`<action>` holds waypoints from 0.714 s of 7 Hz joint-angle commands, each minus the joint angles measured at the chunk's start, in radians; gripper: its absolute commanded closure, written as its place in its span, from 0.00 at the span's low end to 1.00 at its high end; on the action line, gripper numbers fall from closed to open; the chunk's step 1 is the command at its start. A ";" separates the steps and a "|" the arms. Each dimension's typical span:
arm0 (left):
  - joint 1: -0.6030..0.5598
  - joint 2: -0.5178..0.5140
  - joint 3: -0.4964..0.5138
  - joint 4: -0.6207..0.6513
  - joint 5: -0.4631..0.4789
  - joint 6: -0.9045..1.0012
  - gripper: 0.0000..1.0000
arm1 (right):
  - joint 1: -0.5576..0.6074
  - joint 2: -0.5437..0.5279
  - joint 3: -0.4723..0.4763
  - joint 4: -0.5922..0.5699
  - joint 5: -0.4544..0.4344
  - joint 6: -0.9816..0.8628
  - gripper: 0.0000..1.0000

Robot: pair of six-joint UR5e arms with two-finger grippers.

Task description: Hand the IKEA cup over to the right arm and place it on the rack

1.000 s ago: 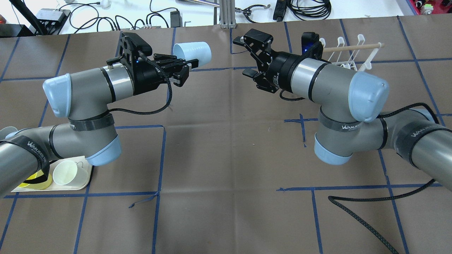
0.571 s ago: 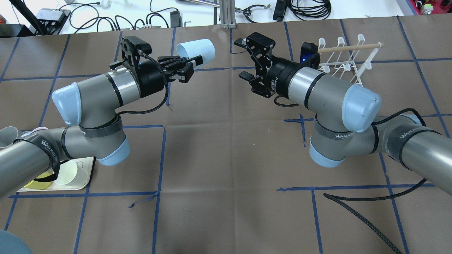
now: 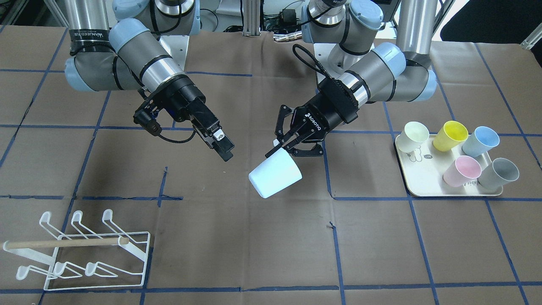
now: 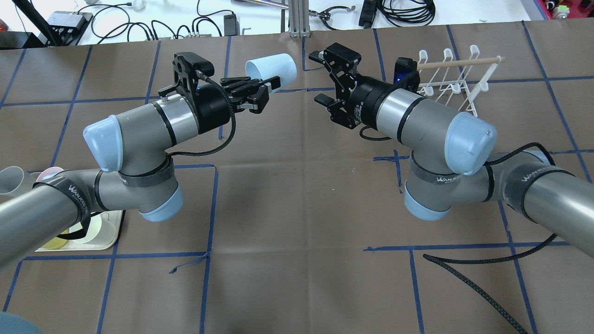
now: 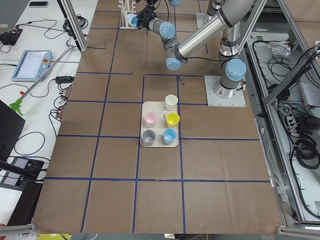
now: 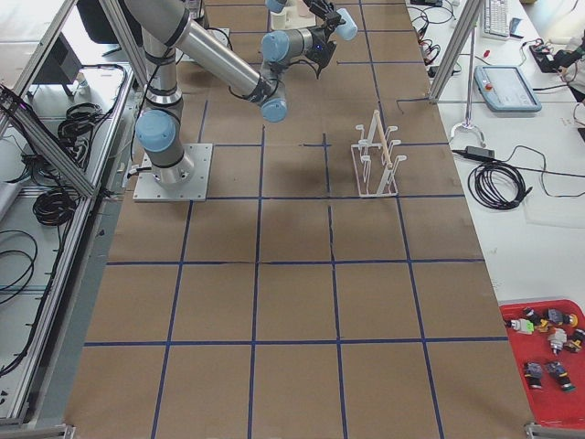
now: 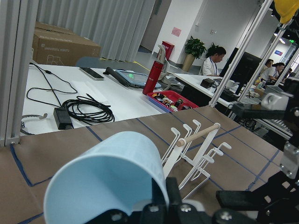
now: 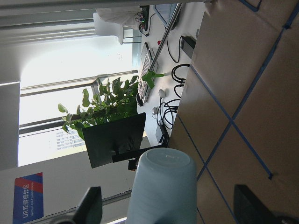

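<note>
While left gripper (image 3: 283, 148) holds cup (image 3: 275, 174), right (image 4: 320, 76) seemingly open.

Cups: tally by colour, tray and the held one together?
Blue: 2, the blue cup on the tray and the held cup in the left tool
Cream cup: 1
Yellow cup: 1
Pink cup: 1
Grey cup: 1
Total: 6
</note>
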State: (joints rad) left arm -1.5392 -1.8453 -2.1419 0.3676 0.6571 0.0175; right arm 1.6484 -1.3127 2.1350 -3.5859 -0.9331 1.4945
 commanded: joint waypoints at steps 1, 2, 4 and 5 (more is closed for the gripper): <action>-0.001 0.000 -0.001 0.001 0.001 0.001 1.00 | 0.005 0.051 -0.030 -0.037 -0.018 0.022 0.02; -0.001 0.000 -0.001 0.001 0.001 -0.001 1.00 | 0.031 0.081 -0.055 -0.042 -0.018 0.067 0.02; -0.001 0.000 -0.001 0.001 0.001 -0.001 1.00 | 0.073 0.125 -0.113 -0.042 -0.045 0.104 0.02; -0.001 0.000 -0.001 0.001 0.001 -0.001 1.00 | 0.077 0.133 -0.121 -0.042 -0.047 0.107 0.02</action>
State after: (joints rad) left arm -1.5401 -1.8453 -2.1430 0.3681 0.6581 0.0169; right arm 1.7148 -1.1951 2.0323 -3.6272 -0.9724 1.5901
